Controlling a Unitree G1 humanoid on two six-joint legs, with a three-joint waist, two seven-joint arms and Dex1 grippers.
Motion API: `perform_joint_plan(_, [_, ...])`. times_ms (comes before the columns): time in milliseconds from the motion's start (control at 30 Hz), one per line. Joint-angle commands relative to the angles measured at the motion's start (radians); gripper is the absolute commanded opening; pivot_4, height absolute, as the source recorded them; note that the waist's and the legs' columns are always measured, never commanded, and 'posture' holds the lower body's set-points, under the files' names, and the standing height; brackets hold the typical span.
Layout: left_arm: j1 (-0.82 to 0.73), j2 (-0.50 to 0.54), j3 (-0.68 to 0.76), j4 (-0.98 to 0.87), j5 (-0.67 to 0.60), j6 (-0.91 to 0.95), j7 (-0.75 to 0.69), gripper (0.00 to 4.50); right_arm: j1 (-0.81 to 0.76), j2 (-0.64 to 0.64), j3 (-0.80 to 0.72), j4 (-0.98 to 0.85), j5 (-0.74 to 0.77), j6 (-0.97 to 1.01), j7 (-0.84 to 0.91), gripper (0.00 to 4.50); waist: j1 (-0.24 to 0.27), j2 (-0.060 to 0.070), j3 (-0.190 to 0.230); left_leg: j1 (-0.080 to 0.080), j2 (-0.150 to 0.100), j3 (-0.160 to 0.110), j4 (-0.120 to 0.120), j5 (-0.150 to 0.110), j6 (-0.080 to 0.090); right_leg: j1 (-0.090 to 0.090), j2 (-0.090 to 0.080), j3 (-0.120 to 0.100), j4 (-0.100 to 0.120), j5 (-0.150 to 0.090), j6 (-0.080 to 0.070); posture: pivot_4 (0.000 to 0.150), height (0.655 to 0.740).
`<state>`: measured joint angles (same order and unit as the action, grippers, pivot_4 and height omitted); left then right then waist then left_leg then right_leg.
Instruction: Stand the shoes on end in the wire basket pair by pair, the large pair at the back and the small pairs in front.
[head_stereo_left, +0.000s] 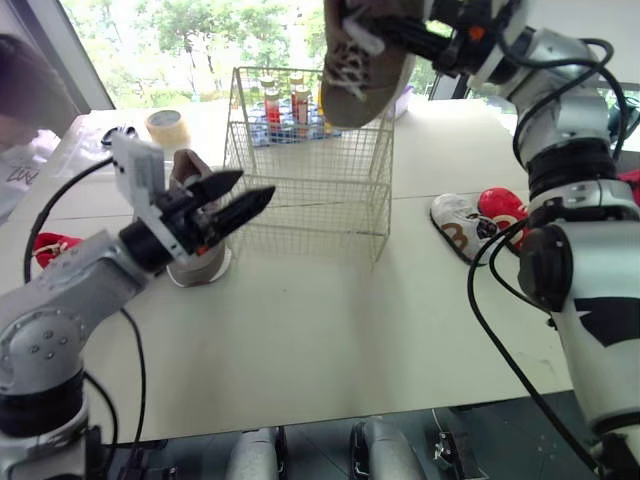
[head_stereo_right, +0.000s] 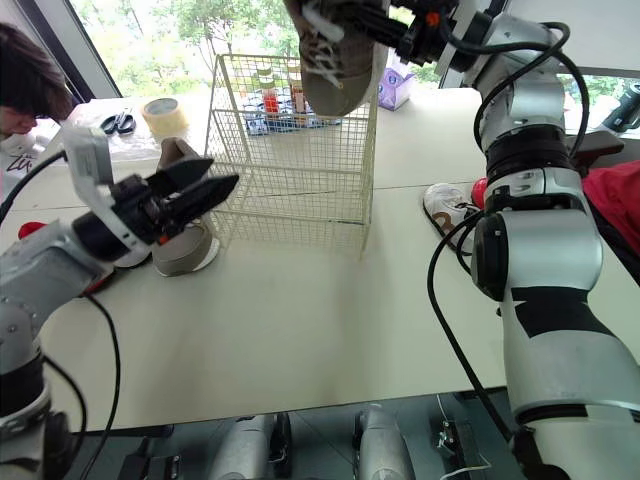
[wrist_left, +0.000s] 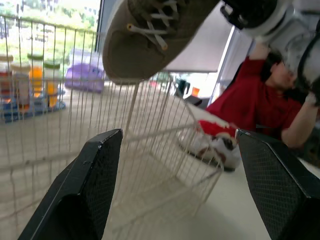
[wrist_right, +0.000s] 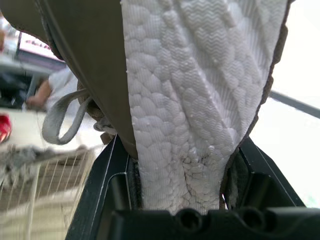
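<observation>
One brown shoe (head_stereo_left: 362, 72) in right jaws, above wire basket (head_stereo_left: 310, 205)

My right gripper (wrist_right: 182, 175) has matt black plastic fingers (wrist_right: 100, 200); the shoe (head_stereo_left: 365, 70) between them is suede-like cloth, its white sole (wrist_right: 200, 100) bumpy; the basket (head_stereo_left: 310, 200) below is pale wire.

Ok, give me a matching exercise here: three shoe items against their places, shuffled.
1. taupe lace-up shoe with white sole
2. second taupe shoe
3. small white and red shoes

A. on the white table, right of the wire basket
B. held by the right gripper above the basket
C. on the table, left of the basket

Pairs: 1-B; 2-C; 3-A
</observation>
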<state>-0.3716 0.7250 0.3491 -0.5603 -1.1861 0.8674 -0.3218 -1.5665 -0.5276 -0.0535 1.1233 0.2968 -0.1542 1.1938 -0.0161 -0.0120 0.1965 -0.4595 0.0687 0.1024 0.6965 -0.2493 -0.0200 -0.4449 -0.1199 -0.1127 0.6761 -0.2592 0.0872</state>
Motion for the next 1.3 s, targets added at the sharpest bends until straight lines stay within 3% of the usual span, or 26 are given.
perform_joint_plan(33, [0.046, 0.094, 0.052, -0.039, 0.042, -0.017, -0.091, 3.70, -0.070, -0.005, -0.025, 0.047, -0.032, -0.055, 0.015, 1.66, 0.002, 0.000, 0.000, 0.000, 0.000, 0.000, 0.000, 0.000, 0.000, 0.000, 0.000, 0.000, 0.000, 0.000, 0.000, 0.150, 0.6938])
perform_joint_plan(200, [0.056, 0.138, 0.063, -0.005, 0.070, -0.043, -0.137, 3.70, -0.079, 0.007, -0.036, 0.115, -0.073, -0.061, 0.000, 1.66, 0.004, 0.000, 0.000, 0.000, 0.000, 0.000, 0.001, 0.000, 0.000, 0.000, 0.000, 0.000, 0.000, 0.000, 0.000, 0.150, 0.6938])
perform_joint_plan(433, [0.019, 0.093, 0.017, 0.008, 0.088, -0.061, -0.130, 3.70, -0.091, 0.018, -0.064, 0.164, -0.111, -0.027, -0.041, 1.66, 0.002, 0.000, 0.000, 0.000, 0.000, 0.000, 0.000, 0.000, 0.000, 0.000, 0.000, 0.000, 0.000, 0.000, 0.000, 0.150, 0.6938])
perform_joint_plan(600, [0.016, 0.068, -0.003, 0.013, 0.113, -0.067, -0.138, 3.78, -0.086, 0.009, -0.087, 0.191, -0.137, -0.007, -0.110, 4.18, 0.003, 0.000, 0.000, 0.000, 0.000, 0.000, 0.001, 0.000, 0.000, 0.000, 0.000, 0.000, 0.000, 0.000, 0.000, 0.150, 0.6938])
perform_joint_plan(633, [0.017, 0.065, -0.005, 0.013, 0.117, -0.069, -0.138, 3.78, -0.086, 0.008, -0.093, 0.192, -0.138, -0.010, -0.120, 4.46, 0.002, 0.000, 0.000, 0.000, 0.000, 0.000, 0.001, 0.000, 0.000, 0.000, 0.000, 0.000, 0.000, 0.000, 0.000, 0.150, 0.6938])
perform_joint_plan(1067, [0.000, 0.033, -0.031, 0.039, 0.163, -0.078, -0.146, 3.78, -0.080, 0.003, -0.153, 0.186, -0.145, 0.010, -0.159, 4.46, 0.001, 0.000, 0.000, 0.000, 0.000, 0.000, 0.001, 0.000, 0.000, 0.000, 0.000, 0.000, 0.001, 0.000, 0.000, 0.150, 0.6938])
perform_joint_plan(1300, [-0.117, 0.109, 0.073, 0.111, 0.096, 0.024, 0.000, 3.78, -0.034, -0.038, -0.153, 0.054, -0.105, 0.021, 0.032, 4.46, 0.001, 0.000, 0.000, 0.000, 0.000, 0.000, 0.001, 0.000, 0.000, 0.000, 0.000, 0.000, 0.001, 0.000, 0.000, 0.150, 0.6938])
